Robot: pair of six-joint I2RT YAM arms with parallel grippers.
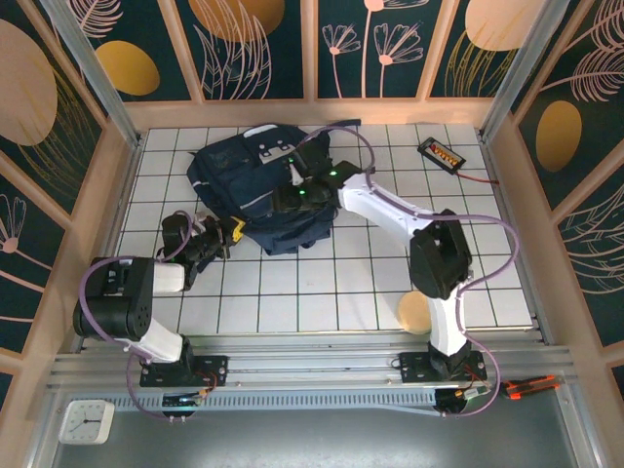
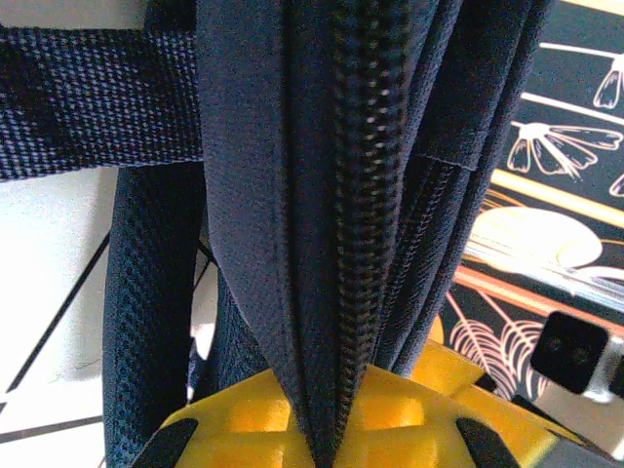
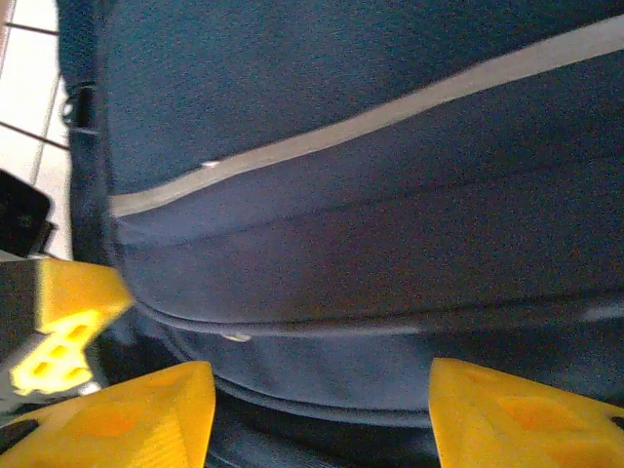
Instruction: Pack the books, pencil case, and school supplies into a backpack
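**Yellow pads pinch the pack's zip edge; right jaws stand parted**

Yellow fingers [image 2: 244,424] of the left gripper [image 2: 327,434] sit closest to the lens in the left wrist view. They are pressed together on a fold of the backpack [image 1: 244,166], with a dark zip seam [image 2: 356,244] running straight out from between them. Seen from above, this grip is at the backpack's near-left corner, and the seam's long axis leads away from the jaws along the pack's near edge.

Over the backpack's near-middle, the right gripper [image 1: 295,195] hangs with its nose just above the fabric. Its own camera shows the two yellow fingertips well apart, with navy cloth and a grey trim stripe [image 3: 390,112] just beyond them and nothing caught between them.

The relation that matters is that the seam lies between the two grippers. The left one anchors one end, and the right one is nearer the middle of the run. If the next move is zip work, which is a guess, the right arm is the freer one to take it. It would have to travel along the seam rather than across it. If the anchored fold slips, the pack will likely drag.

Beyond the backpack's far-right side, well apart from it, lies a black device [image 1: 441,153]. A tan disc [image 1: 414,312] sits well to its near side.
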